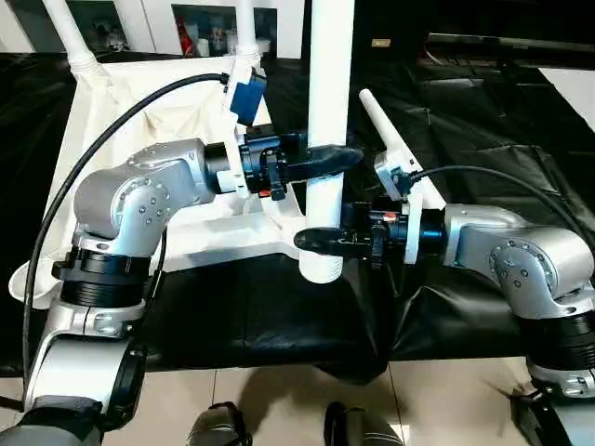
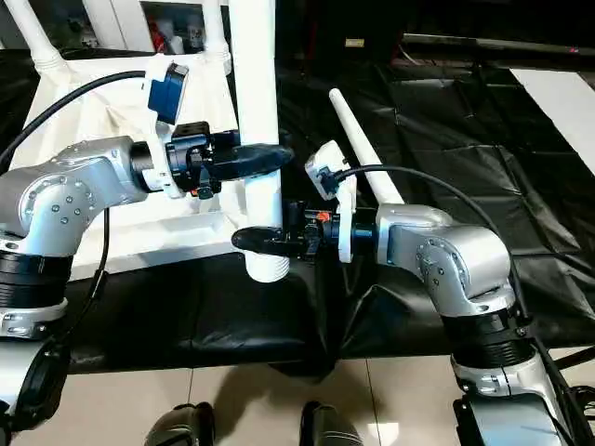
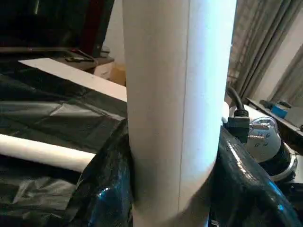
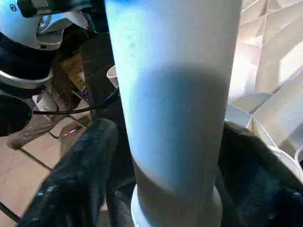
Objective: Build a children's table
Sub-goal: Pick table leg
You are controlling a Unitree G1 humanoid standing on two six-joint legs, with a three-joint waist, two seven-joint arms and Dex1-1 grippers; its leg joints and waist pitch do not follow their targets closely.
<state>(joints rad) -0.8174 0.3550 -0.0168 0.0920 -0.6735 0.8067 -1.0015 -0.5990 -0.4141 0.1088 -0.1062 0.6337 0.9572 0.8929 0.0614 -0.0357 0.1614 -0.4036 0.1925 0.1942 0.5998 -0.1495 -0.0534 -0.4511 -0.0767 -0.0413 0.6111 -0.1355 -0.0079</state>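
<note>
The white tabletop (image 1: 130, 102) lies underside up on black sheeting, with two legs (image 1: 72, 32) (image 1: 245, 28) standing in its far corners. A third leg (image 1: 330, 74) is held upright in the air by the near right corner, its flared end (image 1: 323, 267) free above the table. My left gripper (image 1: 330, 160) is shut on this leg at mid height. My right gripper (image 1: 321, 242) straddles the leg just above the flare, and one finger (image 4: 75, 179) stands a little off the tube. A fourth leg (image 2: 358, 139) lies on the sheeting to the right.
Black plastic sheeting (image 1: 483, 121) covers the work surface and hangs over its front edge above the tiled floor (image 1: 279, 409). Cables arc over both forearms (image 1: 130, 200) (image 1: 502, 246). Shelves with small items (image 1: 200, 32) stand behind the tabletop.
</note>
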